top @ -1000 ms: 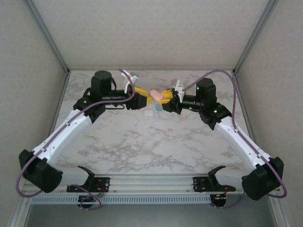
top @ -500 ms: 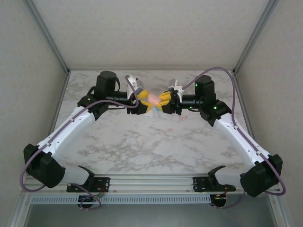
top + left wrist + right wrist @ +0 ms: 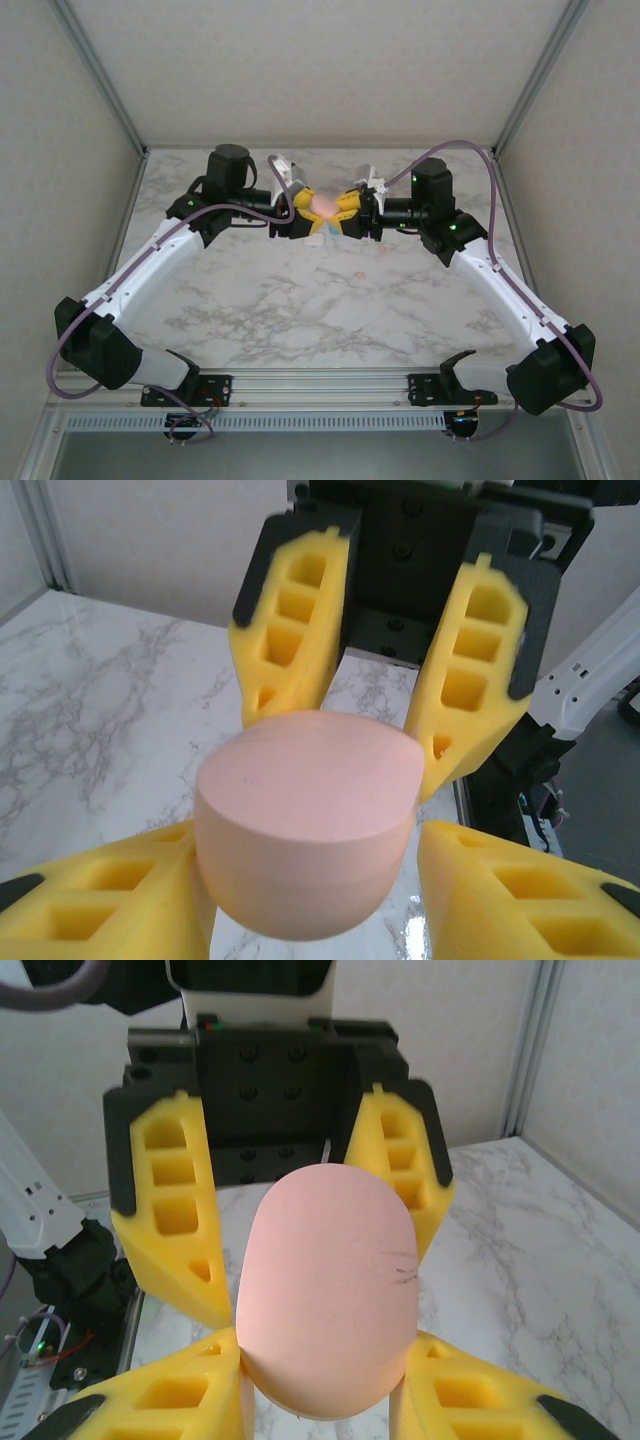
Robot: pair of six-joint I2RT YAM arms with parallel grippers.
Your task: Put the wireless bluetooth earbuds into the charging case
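A pink pebble-shaped charging case (image 3: 323, 205) hangs above the table's far middle, between the two grippers. My right gripper (image 3: 338, 211) is shut on it; in the right wrist view both yellow pads press the sides of the charging case (image 3: 325, 1300) at the right gripper (image 3: 320, 1385). My left gripper (image 3: 311, 213) straddles the opposite end. In the left wrist view its left pad touches the charging case (image 3: 305, 830), while a slim gap remains at the right pad (image 3: 500, 880). A tiny pinkish-orange earbud (image 3: 357, 272) lies on the marble.
A pale object (image 3: 316, 236) peeks out on the table just below the joined grippers. White walls with metal corner posts (image 3: 110, 100) enclose the marble table (image 3: 300, 310). The arm bases sit on the rail (image 3: 320, 385) at the near edge.
The left arm has swung right and brought its jaws around the pink case, narrowing them. The right gripper has kept its hold and shifted slightly up.
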